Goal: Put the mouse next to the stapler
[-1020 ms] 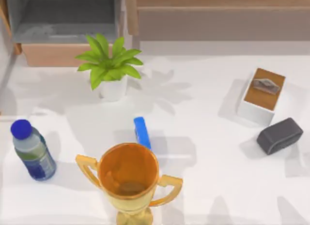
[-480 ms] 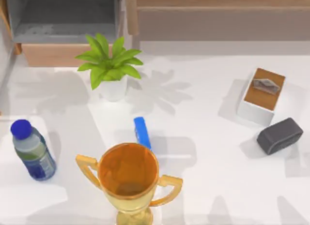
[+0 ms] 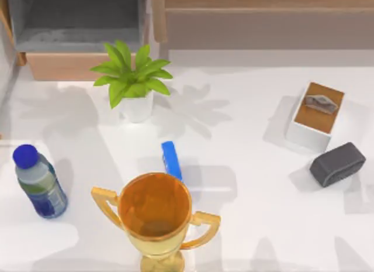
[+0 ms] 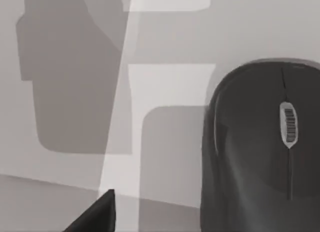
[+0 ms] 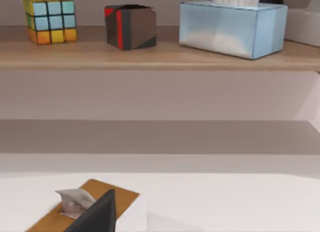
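The blue stapler [image 3: 171,161] lies on the white table near the middle, just behind the gold trophy cup [image 3: 155,216]. The dark mouse [image 4: 265,147] is close in the left wrist view, resting on the table with its scroll wheel showing. A dark tip of my left gripper [image 4: 97,217] sits beside the mouse, apart from it, and holds nothing that I can see. In the right wrist view a dark tip of my right gripper [image 5: 97,214] hangs over the wood-topped tissue box [image 5: 85,207].
A potted plant [image 3: 133,85] stands at the back left, and a water bottle [image 3: 38,181] at the left edge. At the right are a tissue box [image 3: 317,115] and a grey rounded block [image 3: 338,164]. A shelf behind holds a puzzle cube [image 5: 50,20] and a blue tissue box [image 5: 232,27].
Shadows on the table's left side have shifted in the top view. The stapler, the trophy and the other objects have not moved.
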`<move>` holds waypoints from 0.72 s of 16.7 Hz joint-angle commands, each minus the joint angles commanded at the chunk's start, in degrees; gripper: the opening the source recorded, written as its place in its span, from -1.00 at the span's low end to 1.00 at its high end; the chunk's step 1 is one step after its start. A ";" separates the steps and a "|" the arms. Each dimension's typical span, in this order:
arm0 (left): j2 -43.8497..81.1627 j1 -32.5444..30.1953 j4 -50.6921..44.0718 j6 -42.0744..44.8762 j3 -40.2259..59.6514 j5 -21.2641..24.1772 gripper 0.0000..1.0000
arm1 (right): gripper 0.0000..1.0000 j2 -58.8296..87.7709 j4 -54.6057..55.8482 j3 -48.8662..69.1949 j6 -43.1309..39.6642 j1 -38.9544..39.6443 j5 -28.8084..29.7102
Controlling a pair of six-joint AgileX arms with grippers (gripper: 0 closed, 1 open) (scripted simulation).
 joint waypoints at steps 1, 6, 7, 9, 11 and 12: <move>0.04 -0.08 0.96 -0.04 -0.89 -0.02 1.00 | 1.00 0.00 0.00 0.00 0.00 0.00 0.00; 0.31 -0.49 2.65 -0.40 -2.19 0.03 1.00 | 1.00 0.00 0.00 0.00 0.00 0.00 0.00; 0.39 -0.54 2.69 -0.41 -2.21 0.04 1.00 | 1.00 0.00 0.00 0.00 0.00 0.00 0.00; 0.39 -0.54 2.69 -0.41 -2.21 0.04 1.00 | 1.00 0.00 0.00 0.00 0.00 0.00 0.00; 0.39 -0.54 2.69 -0.41 -2.21 0.04 0.85 | 1.00 0.00 0.00 0.00 0.00 0.00 0.00; 0.39 -0.54 2.69 -0.41 -2.21 0.04 0.70 | 1.00 0.00 0.00 0.00 0.00 0.00 0.00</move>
